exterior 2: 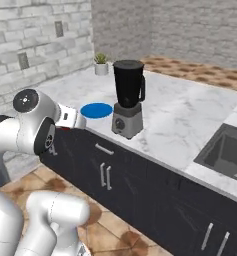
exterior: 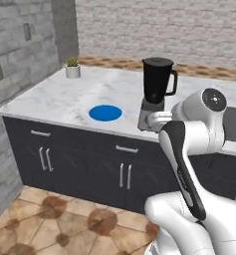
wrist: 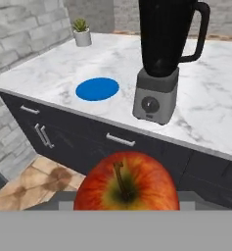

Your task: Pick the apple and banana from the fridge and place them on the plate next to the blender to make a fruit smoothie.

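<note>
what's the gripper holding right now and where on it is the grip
The gripper holds the apple, stem facing the hand camera. The fingers themselves are hidden behind the fruit, so the exact contact spots cannot be told.

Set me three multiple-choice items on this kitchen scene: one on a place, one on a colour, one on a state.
1. The flat round blue plate lies:
A. in the sink
B. on the marble counter beside the black-jarred blender
C. on the floor

2. The fruit at the pincer is:
A. red
B. purple
C. blue

3. The plate is:
A. bare
B. holding a banana
C. broken

B: it sits on the counter next to the blender's grey base.
A: the round red apple fills the hand view's foreground.
A: nothing rests on it.
</note>
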Robot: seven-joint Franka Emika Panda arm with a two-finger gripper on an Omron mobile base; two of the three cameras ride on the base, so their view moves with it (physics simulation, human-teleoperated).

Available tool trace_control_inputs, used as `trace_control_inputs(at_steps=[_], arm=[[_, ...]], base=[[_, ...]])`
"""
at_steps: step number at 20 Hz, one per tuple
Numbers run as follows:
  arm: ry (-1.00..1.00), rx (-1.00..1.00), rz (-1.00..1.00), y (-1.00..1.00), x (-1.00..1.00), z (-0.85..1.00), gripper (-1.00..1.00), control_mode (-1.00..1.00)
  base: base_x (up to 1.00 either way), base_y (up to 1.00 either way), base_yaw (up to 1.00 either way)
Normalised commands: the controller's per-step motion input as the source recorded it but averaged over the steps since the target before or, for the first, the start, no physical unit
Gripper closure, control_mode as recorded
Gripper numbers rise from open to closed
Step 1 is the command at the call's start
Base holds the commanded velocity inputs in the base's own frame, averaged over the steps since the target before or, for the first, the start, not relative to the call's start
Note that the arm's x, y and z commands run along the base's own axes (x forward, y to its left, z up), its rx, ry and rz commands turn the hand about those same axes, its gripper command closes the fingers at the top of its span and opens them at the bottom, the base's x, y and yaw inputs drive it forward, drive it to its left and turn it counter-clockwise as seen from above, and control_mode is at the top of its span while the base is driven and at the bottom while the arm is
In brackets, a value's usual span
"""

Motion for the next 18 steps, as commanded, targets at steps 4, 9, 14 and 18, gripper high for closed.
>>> trace_control_inputs(at_steps=[4,9,14,18], arm=[[0.0,0.0,0.0,0.0,0.0,0.0,1.0,1.0],[0.0,0.0,0.0,0.0,0.0,0.0,1.0,1.0],[0.0,0.0,0.0,0.0,0.0,0.0,1.0,1.0],[0.0,0.0,0.0,0.0,0.0,0.0,1.0,1.0]], base=[[0.82,1.0,-0.45],[0.57,0.94,-0.44],[0.42,0.89,-0.45],[0.54,0.81,-0.42]])
